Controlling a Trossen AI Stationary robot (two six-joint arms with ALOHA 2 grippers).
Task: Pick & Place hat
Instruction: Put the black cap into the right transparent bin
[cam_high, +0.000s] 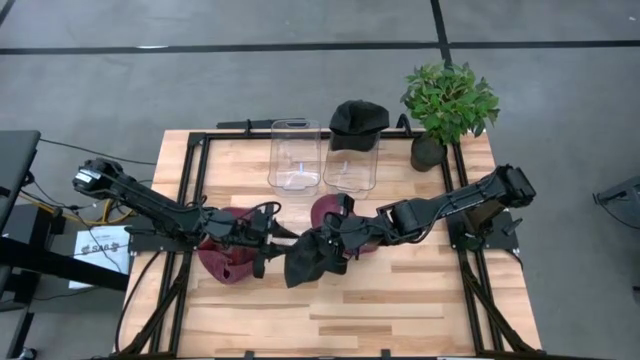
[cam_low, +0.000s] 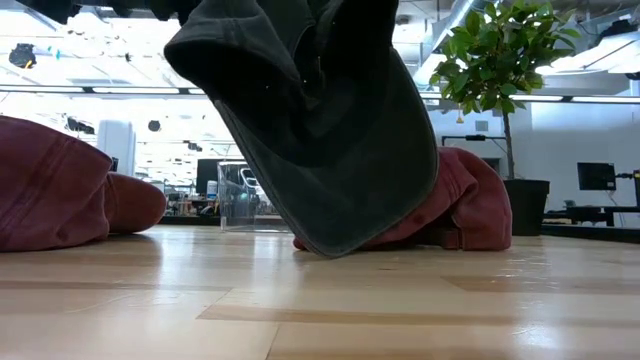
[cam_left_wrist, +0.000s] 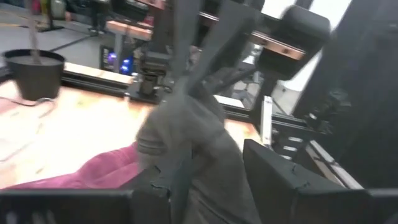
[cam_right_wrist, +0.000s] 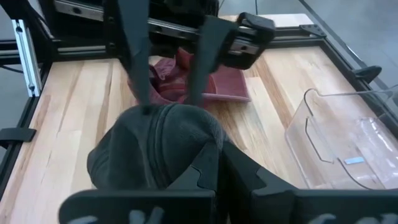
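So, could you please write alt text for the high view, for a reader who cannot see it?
Seen from above, two dark robot arms meet over a wooden table, both grippers at a dark cap. Two red caps lie beside it; behind are two clear containers, one topped by a black cap, and a potted plant.

No legible text, brand, number or sign in any view. White sheet (cam_high: 103, 245) on floor at 9 o'clock of bench (cam_high: 400, 300) carries dark print, too small to read. Small blue sticker (cam_right_wrist: 354, 160) on clear bin (cam_right_wrist: 348, 143), marks unreadable. Hats show no readable logo.
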